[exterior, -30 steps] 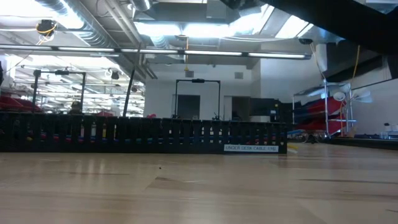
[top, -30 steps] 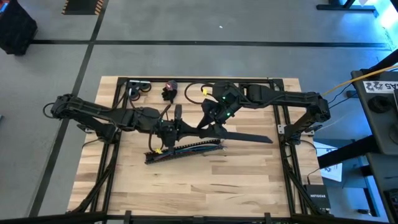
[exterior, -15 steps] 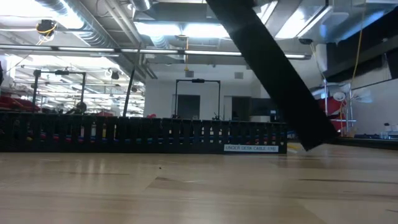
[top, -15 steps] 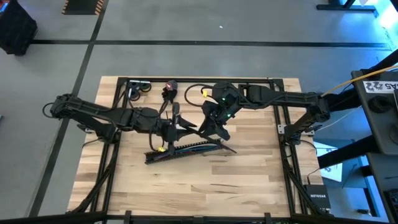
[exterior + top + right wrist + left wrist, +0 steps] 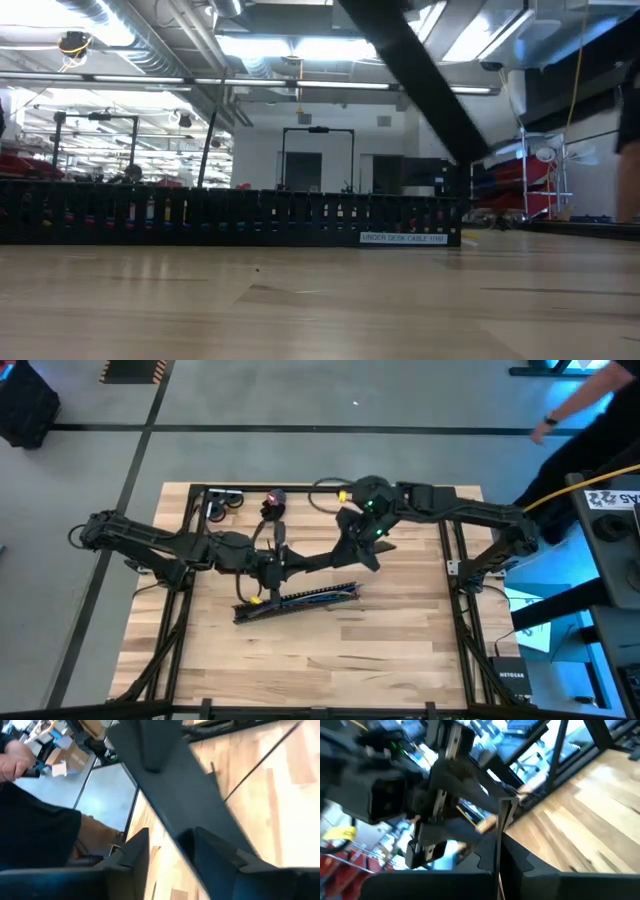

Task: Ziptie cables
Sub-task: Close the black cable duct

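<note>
My left gripper (image 5: 283, 566) hovers over the black slotted channel (image 5: 295, 600), shut on the end of the long flat black cover. The cover runs forward toward my right gripper (image 5: 360, 542). The right gripper is raised near the table's middle, partly open around the long flat black cover (image 5: 372, 558). In the low view the cover (image 5: 420, 80) slants through the air. The channel (image 5: 230, 215) lies lengthwise on the wood. Coloured cables (image 5: 300, 598) lie inside it and show through its slots (image 5: 150, 215). My left gripper (image 5: 497, 865) pinches the flat cover between its two fingers. The cover sticks straight out ahead of them, clear of the table, and its far end (image 5: 509, 801) is near the other gripper. My right gripper (image 5: 172, 850) is open around the flat cover (image 5: 170, 775) partway along its length, fingers across it. The cover is lifted clear and steeply tilted, with its lower end (image 5: 470, 155) toward the table's right.
A person (image 5: 590, 410) stands beyond the table's far right corner, and a hand (image 5: 12, 760) shows in the right wrist view. Small parts (image 5: 225, 500) and a dark plug (image 5: 272, 505) lie at the far edge. Bare wood (image 5: 320, 660) lies near the channel's near side.
My right gripper has moved toward the far edge with the flat cover. The cover lay nearly level, pointing right, then tipped steeply with its lower end near the wood. That end now hangs clear of the table. A person has come into view at the far right.
</note>
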You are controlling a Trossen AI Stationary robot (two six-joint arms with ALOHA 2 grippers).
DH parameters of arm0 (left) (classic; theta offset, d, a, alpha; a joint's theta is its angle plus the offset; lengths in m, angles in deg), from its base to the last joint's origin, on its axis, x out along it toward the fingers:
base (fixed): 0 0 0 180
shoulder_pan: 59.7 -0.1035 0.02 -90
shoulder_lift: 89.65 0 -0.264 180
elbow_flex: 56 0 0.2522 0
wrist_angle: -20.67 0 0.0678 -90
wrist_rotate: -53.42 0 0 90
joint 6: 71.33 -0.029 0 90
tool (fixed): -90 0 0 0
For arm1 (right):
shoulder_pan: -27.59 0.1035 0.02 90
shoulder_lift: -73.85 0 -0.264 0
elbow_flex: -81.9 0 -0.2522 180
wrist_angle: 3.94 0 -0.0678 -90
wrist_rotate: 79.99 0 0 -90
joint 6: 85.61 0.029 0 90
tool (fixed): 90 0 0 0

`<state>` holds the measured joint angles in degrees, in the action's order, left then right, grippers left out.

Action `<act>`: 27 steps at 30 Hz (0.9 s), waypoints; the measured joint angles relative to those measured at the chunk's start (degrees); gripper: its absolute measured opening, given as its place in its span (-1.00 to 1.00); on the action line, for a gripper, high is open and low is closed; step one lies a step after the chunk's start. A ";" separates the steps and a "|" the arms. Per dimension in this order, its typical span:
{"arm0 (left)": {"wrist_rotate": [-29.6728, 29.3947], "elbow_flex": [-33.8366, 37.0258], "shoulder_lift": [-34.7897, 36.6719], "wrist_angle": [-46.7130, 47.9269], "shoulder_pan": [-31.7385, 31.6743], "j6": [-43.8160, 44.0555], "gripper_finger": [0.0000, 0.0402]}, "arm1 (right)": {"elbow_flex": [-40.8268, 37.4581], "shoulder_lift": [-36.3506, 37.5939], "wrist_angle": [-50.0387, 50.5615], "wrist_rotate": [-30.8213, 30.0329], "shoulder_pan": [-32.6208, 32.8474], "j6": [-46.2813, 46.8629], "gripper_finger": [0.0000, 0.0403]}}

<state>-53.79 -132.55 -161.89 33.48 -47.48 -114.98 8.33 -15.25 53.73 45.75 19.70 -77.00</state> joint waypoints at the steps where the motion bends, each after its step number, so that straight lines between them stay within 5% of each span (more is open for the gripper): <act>1: 0.06 -0.06 0.20 -0.65 0.18 -0.37 -0.99 | 0.00 0.55 -0.14 -0.01 -0.32 0.02 -0.18; 13: 6.37 -0.07 0.49 -5.17 0.76 -1.54 -0.99 | 0.02 0.39 -7.60 1.80 1.71 -1.26 0.62; 27: 10.31 -0.09 0.29 -8.01 -0.16 -4.48 -1.00 | 0.02 -2.80 -9.64 8.41 4.23 0.01 0.54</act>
<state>-43.48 -132.64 -161.60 25.48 -47.64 -119.46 8.35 -18.05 44.08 54.17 23.93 -76.99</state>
